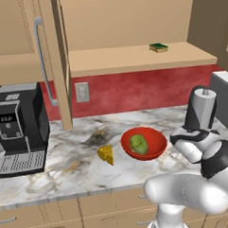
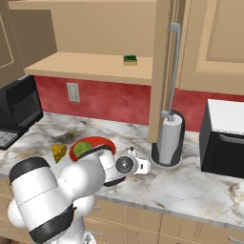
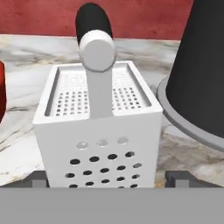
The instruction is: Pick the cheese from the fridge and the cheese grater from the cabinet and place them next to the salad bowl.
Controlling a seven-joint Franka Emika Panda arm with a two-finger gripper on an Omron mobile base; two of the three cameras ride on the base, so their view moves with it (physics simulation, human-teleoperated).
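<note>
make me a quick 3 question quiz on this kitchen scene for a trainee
1. True or false: the cheese lies on the counter beside the salad bowl.
2. Multiple choice: what sits on the open cabinet shelf? A) a grater B) a sponge C) a cup
3. Fill in: in the hand view, the cheese grater stands between the gripper fingertips, with the dark base of the ____ holder to its right.

Key
1. True: the wedge rests on the marble just left of the red bowl, apart from it.
2. B: the green-and-yellow sponge.
3. Paper-towel: the paper-towel holder stands near the backsplash.
</note>
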